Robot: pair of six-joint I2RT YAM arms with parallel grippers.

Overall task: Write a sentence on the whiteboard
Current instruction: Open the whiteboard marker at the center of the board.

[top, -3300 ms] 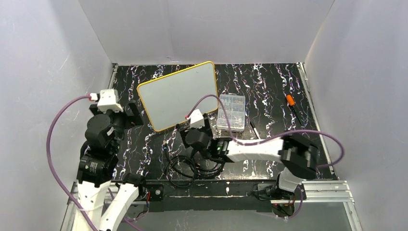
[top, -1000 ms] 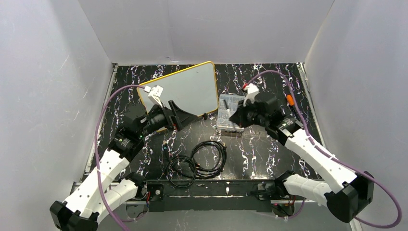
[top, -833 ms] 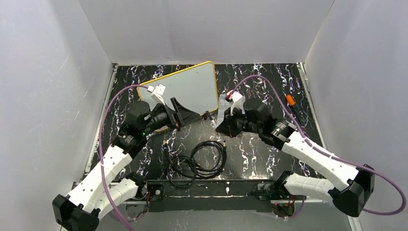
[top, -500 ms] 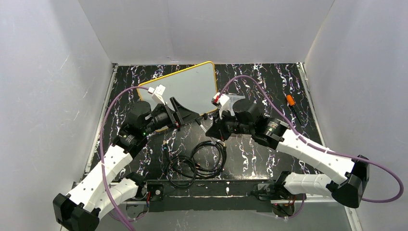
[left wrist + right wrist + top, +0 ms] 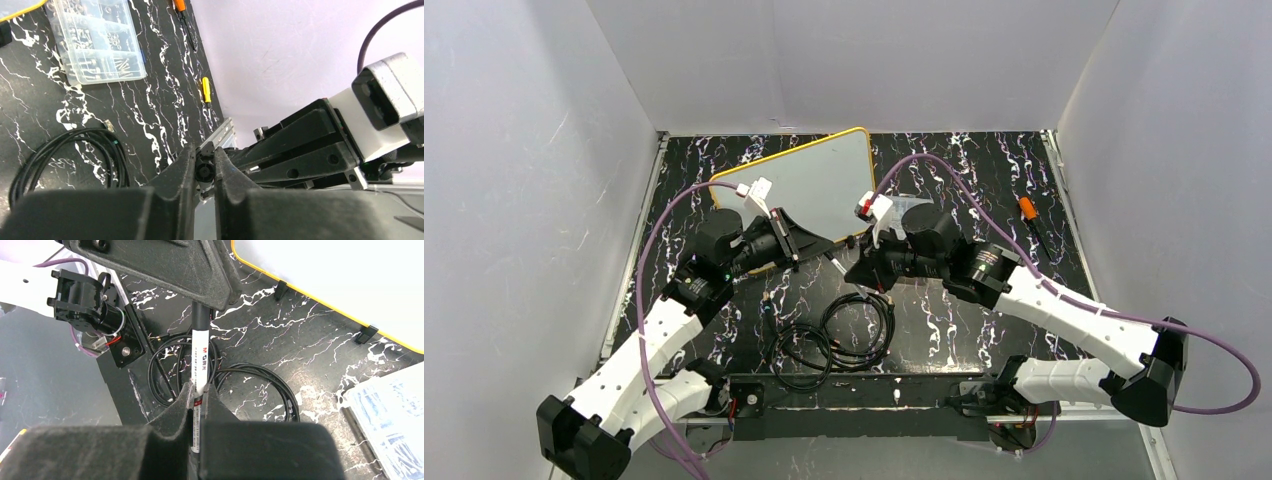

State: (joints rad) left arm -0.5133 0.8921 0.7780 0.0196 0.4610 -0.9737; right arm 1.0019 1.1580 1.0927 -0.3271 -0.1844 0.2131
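Observation:
The whiteboard, white with a yellow-orange rim, lies at the back of the table; its corner also shows in the right wrist view. Its face is blank and the sentence is not in view. A white marker with a black cap hangs between both arms above mid-table. My right gripper is shut on the marker's white barrel. My left gripper is shut on the black cap end, coming in from the left.
A clear compartmented parts box sits right of the board. Coiled black cables lie under the grippers near the front. An orange-handled screwdriver and a small yellow one lie at the right. Black clips hold the board's edge.
My right arm swung left from the parts box, carrying the marker to the left gripper. My left gripper's jaws, open before, have shut on the marker's cap end.

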